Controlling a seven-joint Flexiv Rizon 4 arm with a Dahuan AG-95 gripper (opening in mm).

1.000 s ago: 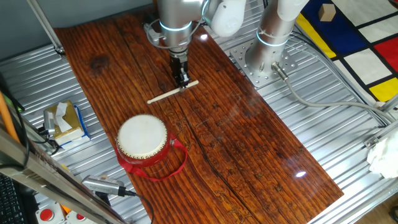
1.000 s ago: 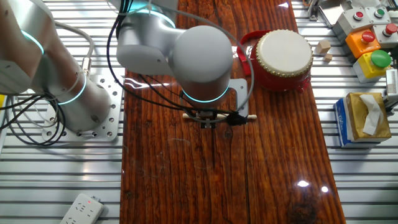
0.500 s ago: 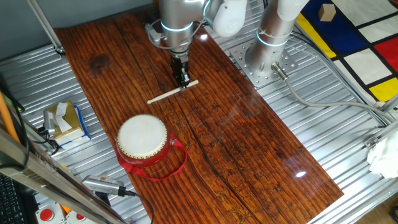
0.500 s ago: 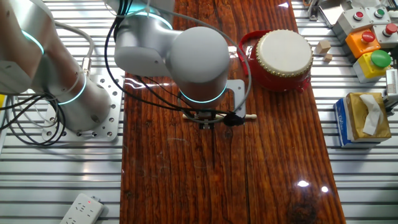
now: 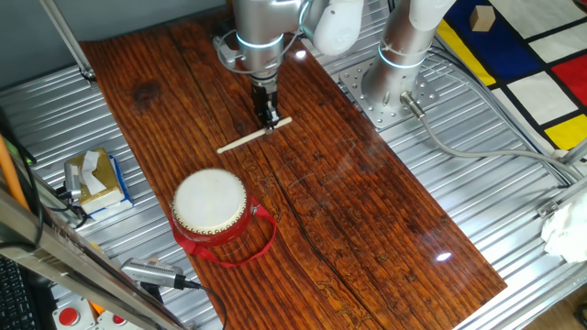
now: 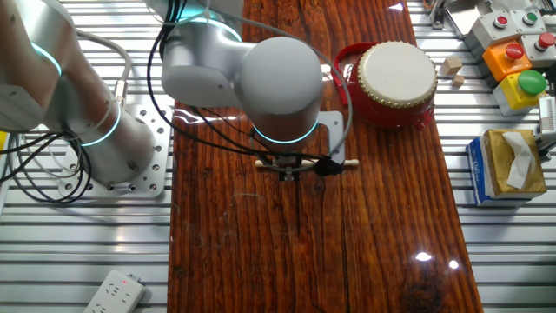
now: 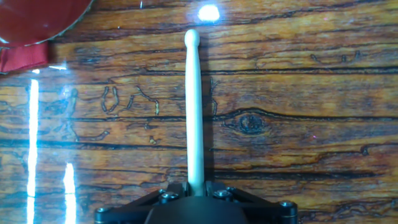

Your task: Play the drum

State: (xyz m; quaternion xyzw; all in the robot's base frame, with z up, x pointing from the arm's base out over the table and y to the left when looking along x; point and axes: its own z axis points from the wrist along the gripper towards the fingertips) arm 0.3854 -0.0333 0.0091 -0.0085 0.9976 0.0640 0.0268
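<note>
Nothing has shifted noticeably since the earlier frames; gripper (image 5: 270, 120) low over the wooden board (image 5: 367, 202), fingers closed on the drumstick about a third of the way from its butt end; stick lying flat across the board, tip toward the drum (image 5: 210, 204); drum upright on the board, well apart from the gripper, red strap (image 5: 261, 240) looped beside it; tissue box (image 5: 94, 178) off the board.

A tissue box (image 6: 506, 165) lies beside the wooden board (image 6: 261, 243) — coloured push-buttons (image 6: 519, 65) nearby.
</note>
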